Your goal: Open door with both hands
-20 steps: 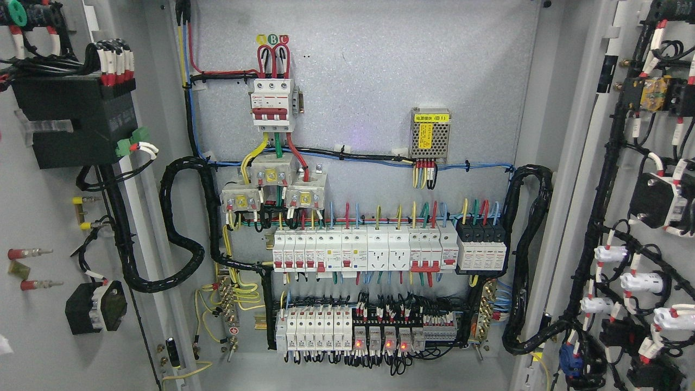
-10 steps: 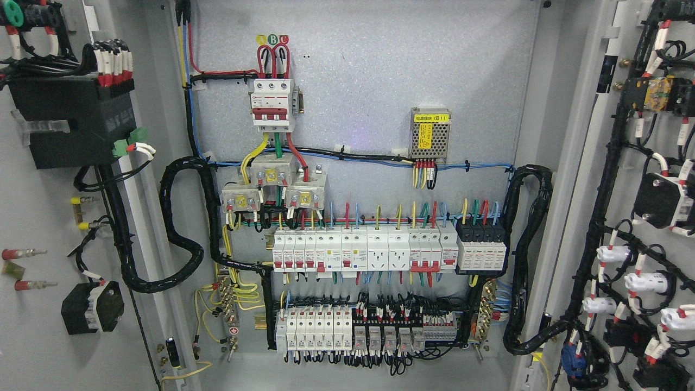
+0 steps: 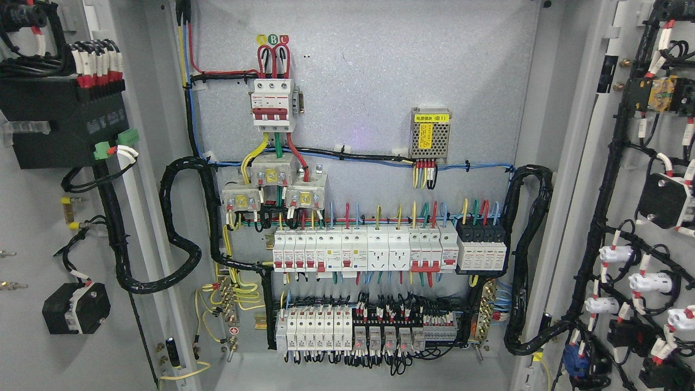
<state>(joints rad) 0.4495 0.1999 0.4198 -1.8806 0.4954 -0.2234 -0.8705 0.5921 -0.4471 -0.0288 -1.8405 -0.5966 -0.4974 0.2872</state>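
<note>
Head view: left door (image 3: 32,217) and right door (image 3: 640,179) wide open (fingers out of sight).

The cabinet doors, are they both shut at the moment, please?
No, the left door and right door stand swung open, baring the breakers inside.

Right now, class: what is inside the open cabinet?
On the cabinet's back panel: a red-handled main breaker, a small power supply, two rows of breakers and relays, and black cable looms. Whatever lies behind the panel is covered.
</note>
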